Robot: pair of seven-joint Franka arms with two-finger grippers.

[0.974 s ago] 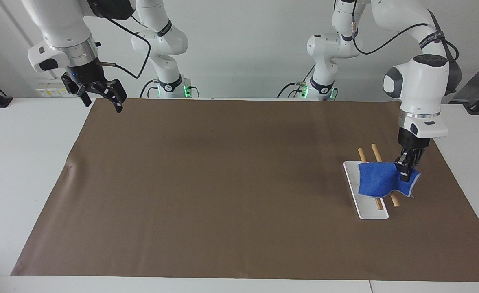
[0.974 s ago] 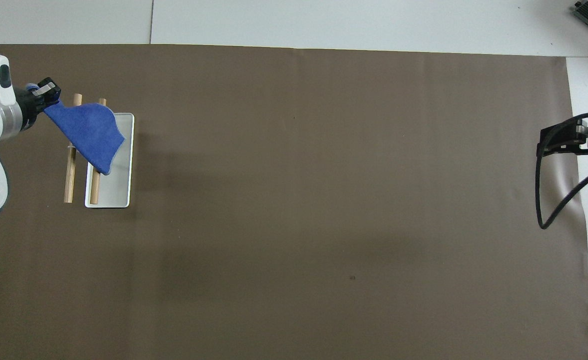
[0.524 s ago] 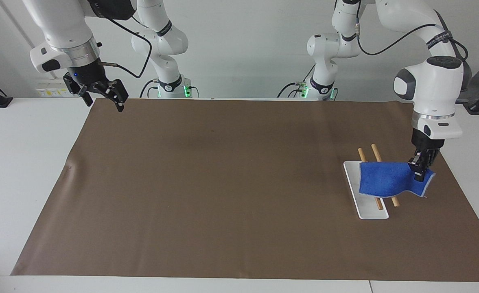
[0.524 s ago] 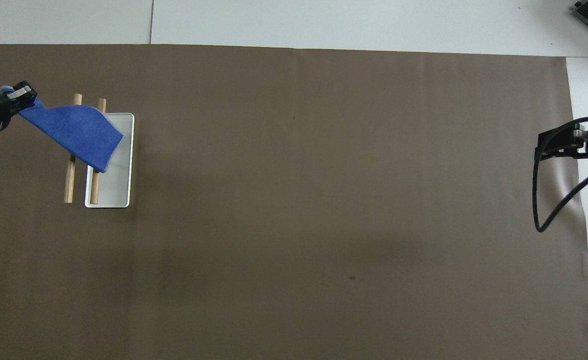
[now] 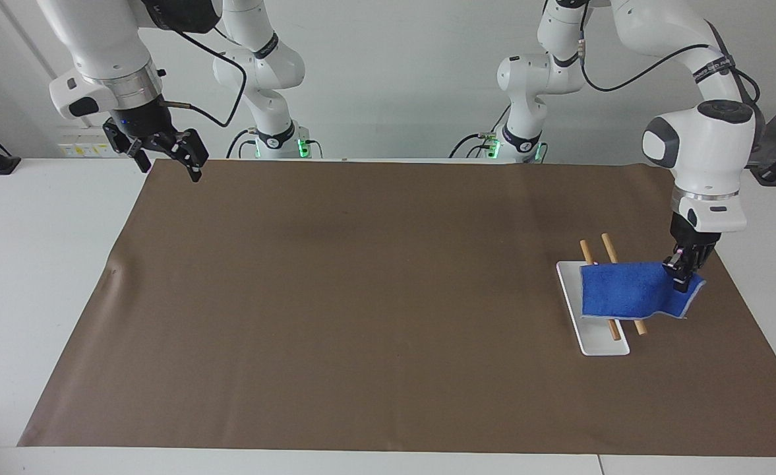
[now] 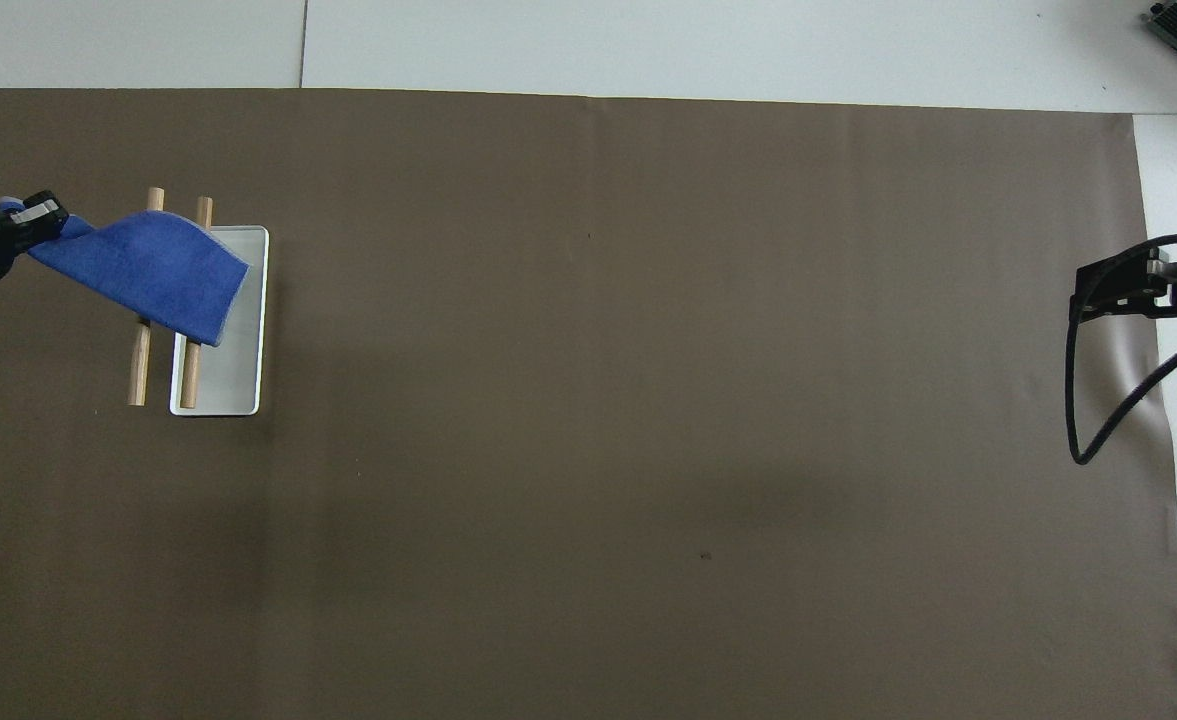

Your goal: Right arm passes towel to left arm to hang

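The blue towel (image 5: 625, 290) lies draped over the two wooden rails (image 5: 585, 249) of a small rack with a white base (image 5: 602, 346), at the left arm's end of the table. My left gripper (image 5: 681, 277) is shut on the towel's corner and holds it stretched just off the rails, toward the table's end. In the overhead view the towel (image 6: 148, 270) spans both rails (image 6: 136, 370), with the left gripper (image 6: 33, 215) at its corner. My right gripper (image 5: 167, 155) is open and empty, up over the brown mat's edge at the right arm's end, also in the overhead view (image 6: 1118, 290).
A large brown mat (image 5: 361, 297) covers most of the white table (image 5: 31, 277). The rack's white base (image 6: 238, 380) sits on the mat. A slack black cable (image 6: 1098, 420) loops at the right wrist.
My left gripper has pulled the towel's corner toward the left arm's end of the table, drawing the cloth flatter across the rails. The right gripper has barely shifted.
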